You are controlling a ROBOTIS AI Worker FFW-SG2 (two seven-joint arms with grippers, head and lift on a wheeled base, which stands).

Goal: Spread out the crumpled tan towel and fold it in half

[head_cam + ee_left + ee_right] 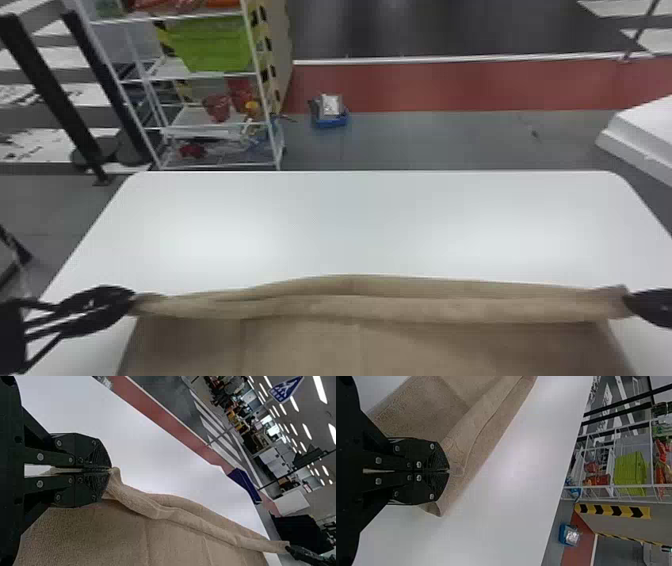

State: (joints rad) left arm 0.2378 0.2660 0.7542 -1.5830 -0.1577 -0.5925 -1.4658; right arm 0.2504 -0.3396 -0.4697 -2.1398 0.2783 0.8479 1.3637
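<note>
In the head view, my left gripper (131, 300) is at the left end of the tan towel's far edge and my right gripper (629, 303) at its right end. The tan towel (360, 345) stretches wide between them, its far edge gathered into a long roll, the rest lying toward the view's bottom edge. In the left wrist view, the left gripper (110, 470) is shut on a corner of the towel (119, 534). The right wrist view has the right gripper (448, 471) shut on the towel (474, 427), with a small flap hanging beside the fingers.
The white table (350, 220) extends beyond the towel to its far edge. Behind it on the left stands a white wire shelf (215, 125) with a green bin (212, 45). A blue box (330, 117) sits on the floor, and a white object (645, 130) is at the right.
</note>
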